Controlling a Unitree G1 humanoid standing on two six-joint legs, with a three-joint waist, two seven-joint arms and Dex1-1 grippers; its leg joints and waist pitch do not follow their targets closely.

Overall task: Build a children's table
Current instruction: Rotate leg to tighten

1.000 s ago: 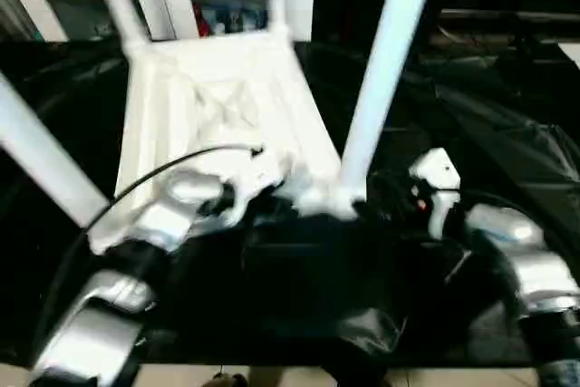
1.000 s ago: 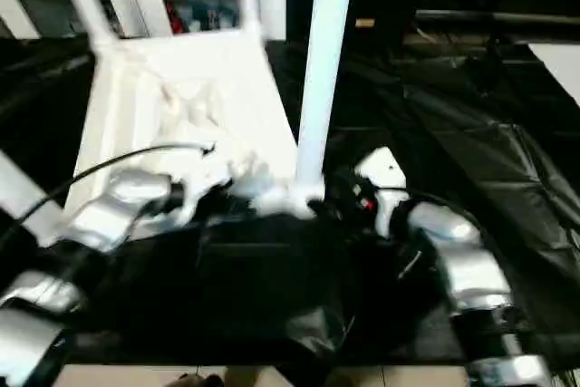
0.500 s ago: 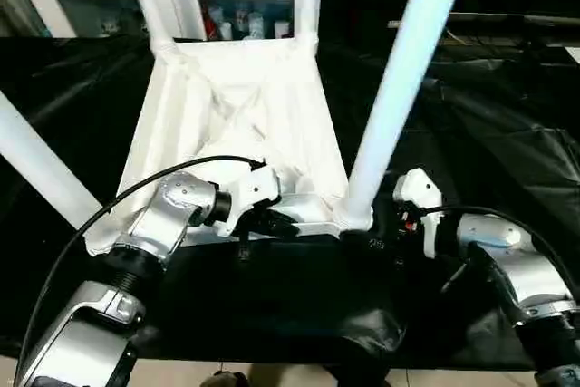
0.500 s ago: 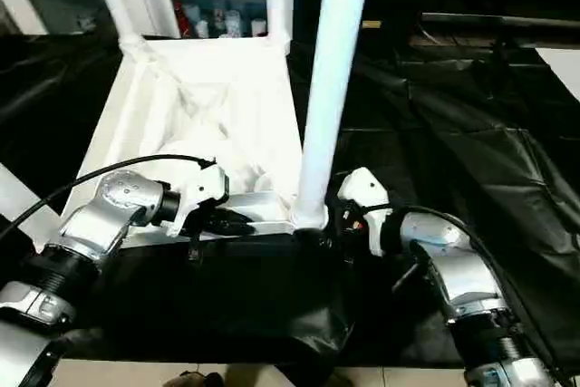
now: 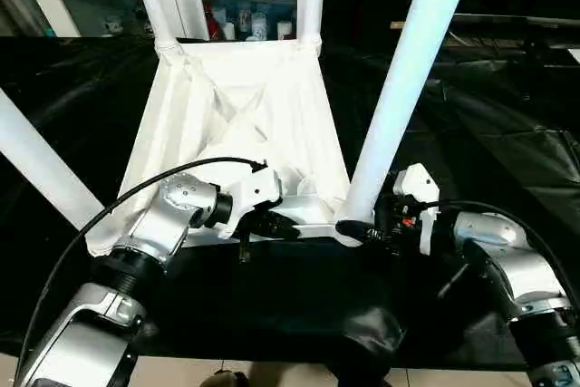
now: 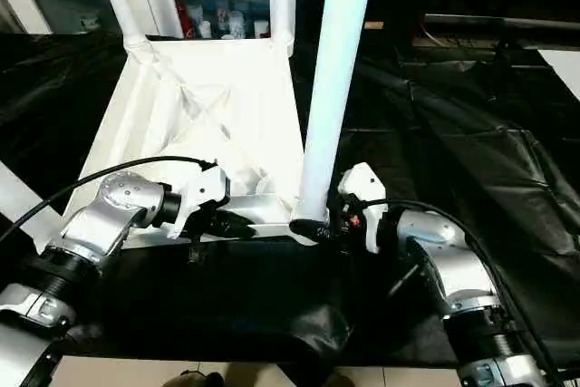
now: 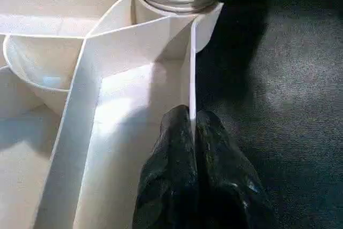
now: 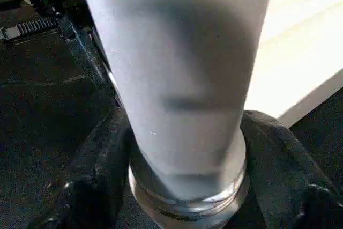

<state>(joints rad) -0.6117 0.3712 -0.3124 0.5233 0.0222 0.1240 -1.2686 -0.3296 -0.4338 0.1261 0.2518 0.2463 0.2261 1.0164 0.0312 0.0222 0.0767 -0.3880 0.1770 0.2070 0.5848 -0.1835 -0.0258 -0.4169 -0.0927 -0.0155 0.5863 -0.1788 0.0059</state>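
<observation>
- The tabletop (image 5: 240,115) looks light, stiff plastic; left gripper (image 7: 191,127) pinches its thin rim wall.
- The leg (image 6: 333,88) looks smooth, slippery; right gripper (image 8: 182,148) straddles its flared base, the firmest hold.

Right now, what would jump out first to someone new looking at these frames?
The upside-down white tabletop on the black-covered bench, ribs up, with white legs standing from its corners. Nearest, the right tool has its fingers around the base of the near-right leg at its socket. The left tool is pinched shut on the tabletop's near rim beside that corner.
</observation>
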